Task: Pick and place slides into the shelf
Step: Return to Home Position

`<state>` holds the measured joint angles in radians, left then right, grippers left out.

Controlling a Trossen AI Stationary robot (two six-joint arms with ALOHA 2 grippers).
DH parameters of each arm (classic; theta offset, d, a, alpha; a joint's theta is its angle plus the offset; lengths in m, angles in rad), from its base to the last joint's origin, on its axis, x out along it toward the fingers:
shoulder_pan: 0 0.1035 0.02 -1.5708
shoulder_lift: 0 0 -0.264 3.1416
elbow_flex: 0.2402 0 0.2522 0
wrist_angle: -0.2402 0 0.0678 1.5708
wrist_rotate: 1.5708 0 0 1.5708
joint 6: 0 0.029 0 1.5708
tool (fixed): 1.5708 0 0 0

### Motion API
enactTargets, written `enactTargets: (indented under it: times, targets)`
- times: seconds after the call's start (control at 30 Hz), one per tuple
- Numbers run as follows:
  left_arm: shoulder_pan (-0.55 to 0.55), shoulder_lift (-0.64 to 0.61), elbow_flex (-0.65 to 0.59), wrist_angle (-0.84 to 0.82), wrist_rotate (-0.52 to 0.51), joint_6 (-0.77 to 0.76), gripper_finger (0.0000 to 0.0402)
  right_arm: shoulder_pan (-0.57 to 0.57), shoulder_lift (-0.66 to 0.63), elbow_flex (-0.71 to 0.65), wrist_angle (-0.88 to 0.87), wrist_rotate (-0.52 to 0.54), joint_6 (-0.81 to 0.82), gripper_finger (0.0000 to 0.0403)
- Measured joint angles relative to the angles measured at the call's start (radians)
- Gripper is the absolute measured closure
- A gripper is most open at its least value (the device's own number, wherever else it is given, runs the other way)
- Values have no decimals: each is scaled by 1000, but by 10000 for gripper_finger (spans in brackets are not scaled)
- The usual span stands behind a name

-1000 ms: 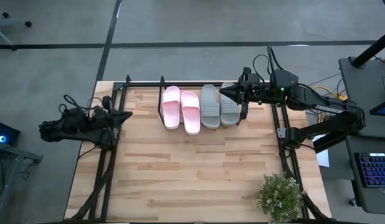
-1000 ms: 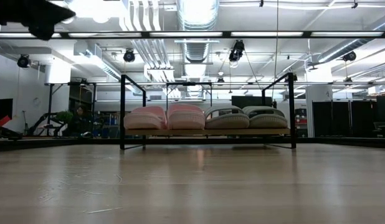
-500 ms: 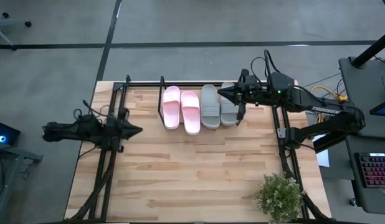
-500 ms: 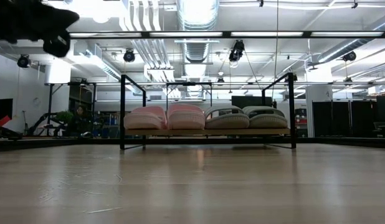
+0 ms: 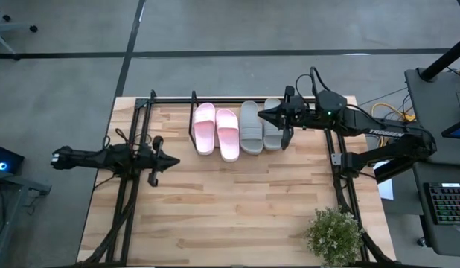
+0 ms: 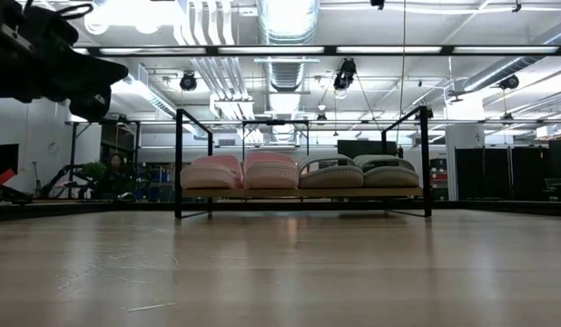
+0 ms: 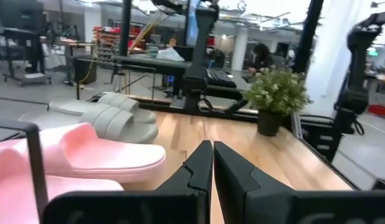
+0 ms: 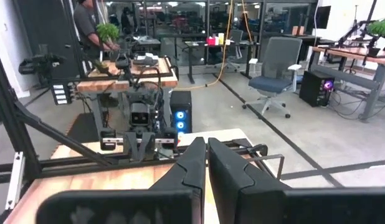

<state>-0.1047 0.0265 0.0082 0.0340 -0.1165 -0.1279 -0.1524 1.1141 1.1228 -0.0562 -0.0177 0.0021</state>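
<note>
Jaws pressed together on nothing, my left gripper [image 5: 167,159] hovers near the tabletop's [image 5: 237,216] left edge, well apart from the slides. My right gripper [image 5: 266,113], jaws likewise closed and empty, hangs by the outermost grey slide at the shelf's right end. All four slides sit side by side on the shelf [image 6: 178,159] along the far edge — pink pair [image 5: 216,130] left, grey pair [image 5: 260,126] right, nothing else on it. The risk, I judge, lies with my right arm: pulling back low could clip that grey slide or a black upright and knock the row askew. A potted plant [image 5: 334,234] occupies the near right corner.
</note>
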Motion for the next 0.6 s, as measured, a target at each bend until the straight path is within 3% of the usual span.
enactTargets:
  times: [0.2, 0.43, 0.6]
  targets:
    - [0, -1, 1, 25, -103, 61, 401, 0, 18, -35, 24, -63, 69, 394]
    - [0, 20, 1, 27, -96, 59, 401, 4, 29, -49, 90, -68, -41, 395]
    - [0, 28, 0, 28, -95, 60, 401, 5, -58, -80, 81, -68, -57, 395]
